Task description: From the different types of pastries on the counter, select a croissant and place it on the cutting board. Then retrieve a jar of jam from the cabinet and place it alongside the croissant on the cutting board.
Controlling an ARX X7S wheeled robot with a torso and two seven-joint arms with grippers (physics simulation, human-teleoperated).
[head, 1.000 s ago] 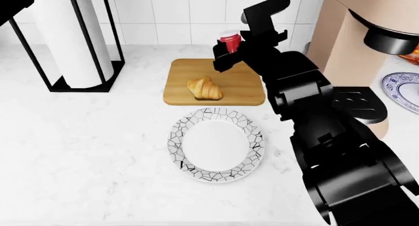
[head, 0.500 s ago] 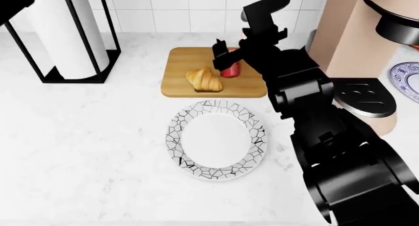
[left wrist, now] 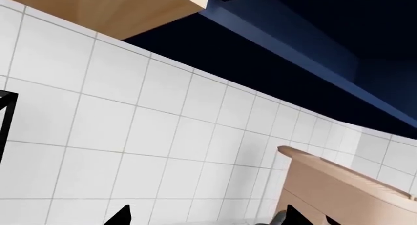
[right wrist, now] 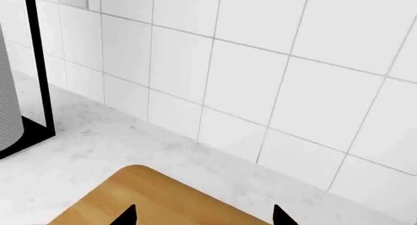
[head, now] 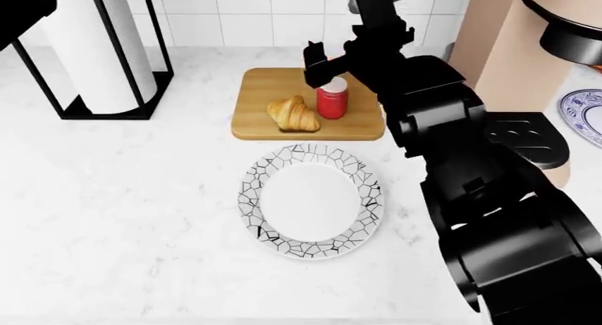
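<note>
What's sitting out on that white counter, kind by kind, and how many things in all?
Croissant: 1
Jam jar: 1
Cutting board: 1
Plates: 2, crackle plate and blue plate
Paper towel stand: 1
Coffee machine: 1
Total: 7

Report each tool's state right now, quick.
Left tool: open, holding nothing.
Right tool: open, above the cutting board; jar of jam stands free.
</note>
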